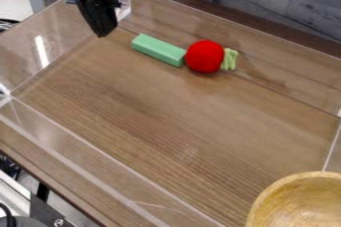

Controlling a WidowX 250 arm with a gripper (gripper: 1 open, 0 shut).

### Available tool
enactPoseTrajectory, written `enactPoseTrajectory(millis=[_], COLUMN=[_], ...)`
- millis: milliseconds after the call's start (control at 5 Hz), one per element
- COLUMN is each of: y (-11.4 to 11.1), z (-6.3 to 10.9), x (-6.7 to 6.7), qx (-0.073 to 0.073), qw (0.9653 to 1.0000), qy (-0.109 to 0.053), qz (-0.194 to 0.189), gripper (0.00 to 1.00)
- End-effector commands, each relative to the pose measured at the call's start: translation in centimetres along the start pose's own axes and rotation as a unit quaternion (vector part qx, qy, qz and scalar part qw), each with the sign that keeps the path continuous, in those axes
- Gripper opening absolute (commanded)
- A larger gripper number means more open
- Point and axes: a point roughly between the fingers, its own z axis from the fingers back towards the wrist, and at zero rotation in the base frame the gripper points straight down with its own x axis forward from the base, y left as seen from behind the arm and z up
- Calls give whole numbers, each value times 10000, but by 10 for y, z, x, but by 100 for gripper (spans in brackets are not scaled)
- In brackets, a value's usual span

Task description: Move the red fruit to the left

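Note:
The red fruit [204, 57] is a small bright red ball with a pale green leafy bit on its right side. It rests on the wooden tabletop [173, 121] near the back, touching or nearly touching the right end of a flat green block [159, 49]. My gripper [100, 27] is black and hangs at the upper left, pointing steeply down. Its fingers are shut with nothing between them. It sits well left of the fruit and a little left of the block.
Clear acrylic walls [40, 52] fence the wooden surface on all sides. A clear bracket [124, 7] stands at the back left next to the gripper. The rim of a wooden bowl [304, 204] shows at the bottom right corner.

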Motion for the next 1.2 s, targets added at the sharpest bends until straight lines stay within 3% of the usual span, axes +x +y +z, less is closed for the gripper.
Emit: enactPoseTrajectory(millis=[0,200,400,600,800,1000], y=[-1,-3,-3,-3,-8,-2], z=[1,-5,-5,-3,8,8], x=[4,4,7,9,8,-2], qx=[9,-89,-89,-70,-88,-26], qw=[9993,9980,9997,9991,9987,9991], qy=[-91,-37,-181,-316,-357,-263], qz=[-362,-625,-128,288,343,342], gripper=[0,0,0,0,0,0])
